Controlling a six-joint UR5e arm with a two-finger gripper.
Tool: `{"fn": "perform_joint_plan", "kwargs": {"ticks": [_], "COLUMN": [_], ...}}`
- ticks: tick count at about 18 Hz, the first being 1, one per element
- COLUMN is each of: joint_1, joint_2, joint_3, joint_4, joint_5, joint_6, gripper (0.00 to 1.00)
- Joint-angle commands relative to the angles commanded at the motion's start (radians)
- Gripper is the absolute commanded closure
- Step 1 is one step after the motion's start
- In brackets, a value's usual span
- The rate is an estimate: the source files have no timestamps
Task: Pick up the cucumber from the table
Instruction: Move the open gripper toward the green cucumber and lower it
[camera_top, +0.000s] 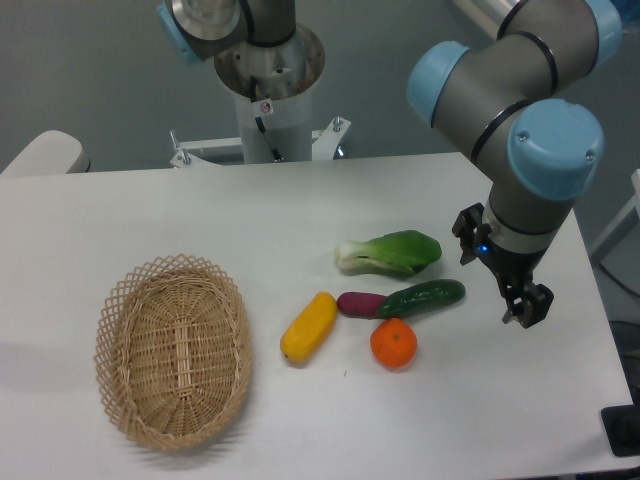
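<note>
Nearest the camera, a woven wicker basket (173, 350) lies on the left of the white counter (150, 215); its oval bowl faces up. Right of it, a yellow vegetable (309, 326) lies slanted; beside that, an orange (393, 343) sits toward the front edge. Just behind the orange, a short purple eggplant (361, 304) touches the left end of the cucumber (422, 297); the cucumber lies flat on the counter, dark green and glossy, its right end tilted slightly away from the camera. Behind both, a leafy bok choy (390, 252) rests with its white stem pointing left. Right of the cucumber, the arm's tool (526, 305) hangs well above the counter, apart from the cucumber and holding nothing; from this angle I cannot tell how wide its fingers stand.
</note>
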Motion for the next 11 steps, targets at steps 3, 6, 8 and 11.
{"fn": "perform_joint_plan", "kwargs": {"ticks": [3,6,8,11], "joint_1": [0.000,0.000,0.000,-0.021], "joint_2": [0.000,0.002,0.012,0.020], "joint_3": [0.000,-0.018,-0.066,-0.130], "joint_4": [0.002,0.009,0.053,0.119], "joint_5": [-0.002,-0.003,-0.002,0.002], "joint_6": [0.000,-0.002,-0.002,-0.035], "gripper": [0.00,0.00,0.00,0.00]}}
